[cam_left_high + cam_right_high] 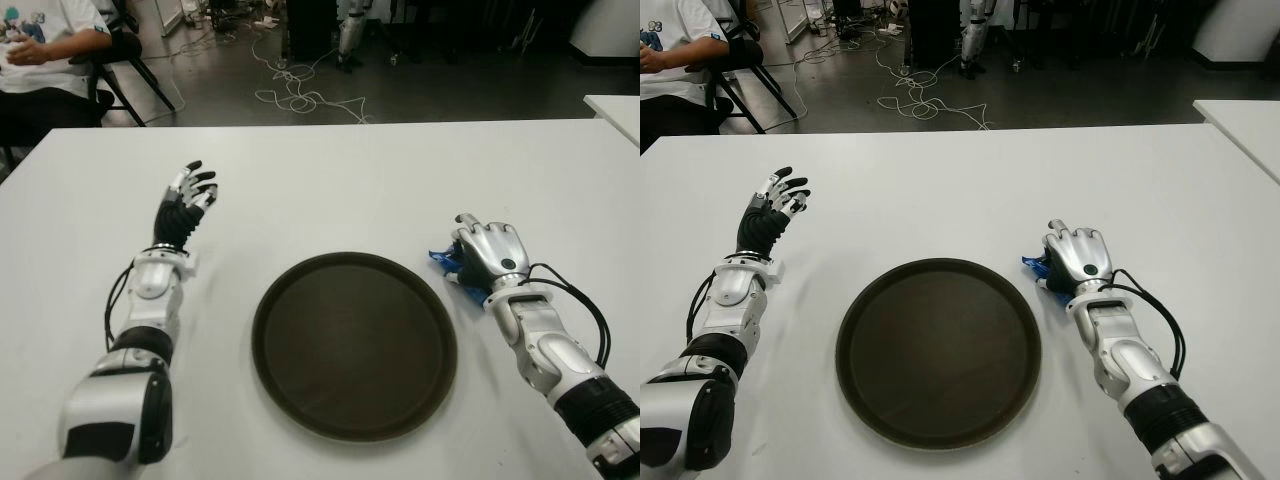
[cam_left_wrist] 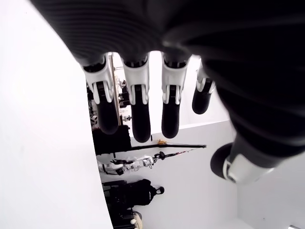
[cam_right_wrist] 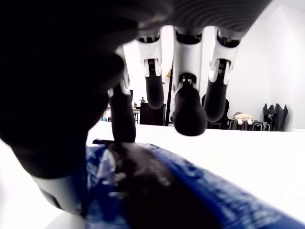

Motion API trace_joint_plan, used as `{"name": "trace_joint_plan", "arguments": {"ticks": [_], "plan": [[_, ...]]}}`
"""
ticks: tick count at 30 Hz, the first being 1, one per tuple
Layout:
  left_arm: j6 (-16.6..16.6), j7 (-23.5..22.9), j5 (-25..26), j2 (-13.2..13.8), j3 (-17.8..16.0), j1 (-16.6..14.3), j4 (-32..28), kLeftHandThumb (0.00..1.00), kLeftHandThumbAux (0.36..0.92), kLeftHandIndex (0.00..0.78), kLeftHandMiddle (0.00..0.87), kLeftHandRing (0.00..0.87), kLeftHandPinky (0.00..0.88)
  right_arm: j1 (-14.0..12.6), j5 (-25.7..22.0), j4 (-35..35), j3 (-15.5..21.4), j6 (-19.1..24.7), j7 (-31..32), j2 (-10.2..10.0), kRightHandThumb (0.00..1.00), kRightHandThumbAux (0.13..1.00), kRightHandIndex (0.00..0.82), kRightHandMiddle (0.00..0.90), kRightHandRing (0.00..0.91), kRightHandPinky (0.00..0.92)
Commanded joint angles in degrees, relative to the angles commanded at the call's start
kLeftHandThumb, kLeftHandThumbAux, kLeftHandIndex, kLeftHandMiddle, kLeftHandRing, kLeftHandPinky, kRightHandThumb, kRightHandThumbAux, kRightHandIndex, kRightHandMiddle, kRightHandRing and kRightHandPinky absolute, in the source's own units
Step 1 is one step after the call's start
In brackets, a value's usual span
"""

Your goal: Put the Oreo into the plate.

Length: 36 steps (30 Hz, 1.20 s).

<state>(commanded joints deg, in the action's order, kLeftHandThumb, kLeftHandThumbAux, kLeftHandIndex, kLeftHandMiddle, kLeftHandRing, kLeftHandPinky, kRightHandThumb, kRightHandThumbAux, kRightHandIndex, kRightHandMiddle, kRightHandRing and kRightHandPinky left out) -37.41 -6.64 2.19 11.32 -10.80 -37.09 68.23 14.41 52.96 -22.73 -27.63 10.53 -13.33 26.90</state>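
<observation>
So the left hand [image 1: 187, 205] is just hanging out over the white surface [image 1: 330, 180] to the left of the plate, fingers spread and holding nothing, probably kept clear on purpose. The round dark plate [image 1: 354, 345] sits in the middle with nothing in it. Just right of it, the right hand [image 1: 487, 255] is over the blue Oreo pack [image 3: 190, 191], which lies on the surface. Fingers drape over it with the thumb alongside, looks like it's setting up the grab, not closed yet.
</observation>
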Motion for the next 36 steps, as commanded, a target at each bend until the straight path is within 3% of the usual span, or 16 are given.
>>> {"name": "trace_joint_plan", "arguments": {"ticks": [5,20,36], "plan": [[0.1,0.1,-0.1,0.1,0.1,0.0,0.1,0.35,0.593,0.13,0.229,0.214,0.211,-0.1,-0.4,-0.3,0.5,-0.3,-0.9,-0.5,0.008,0.763,0.581,0.734,0.745,0.69],[0.3,-0.4,0.0,0.3,0.1,0.0,0.1,0.366,0.616,0.121,0.221,0.202,0.192,0.1,-1.1,-1.7,1.5,-1.6,-2.9,-1.4,0.0,0.722,0.505,0.609,0.618,0.518],[-0.3,0.0,-0.3,0.2,0.1,0.1,0.0,0.341,0.606,0.122,0.225,0.206,0.204,0.6,-2.7,-5.3,2.6,-7.4,-10.3,-1.7,0.036,0.797,0.511,0.605,0.599,0.557]]}}
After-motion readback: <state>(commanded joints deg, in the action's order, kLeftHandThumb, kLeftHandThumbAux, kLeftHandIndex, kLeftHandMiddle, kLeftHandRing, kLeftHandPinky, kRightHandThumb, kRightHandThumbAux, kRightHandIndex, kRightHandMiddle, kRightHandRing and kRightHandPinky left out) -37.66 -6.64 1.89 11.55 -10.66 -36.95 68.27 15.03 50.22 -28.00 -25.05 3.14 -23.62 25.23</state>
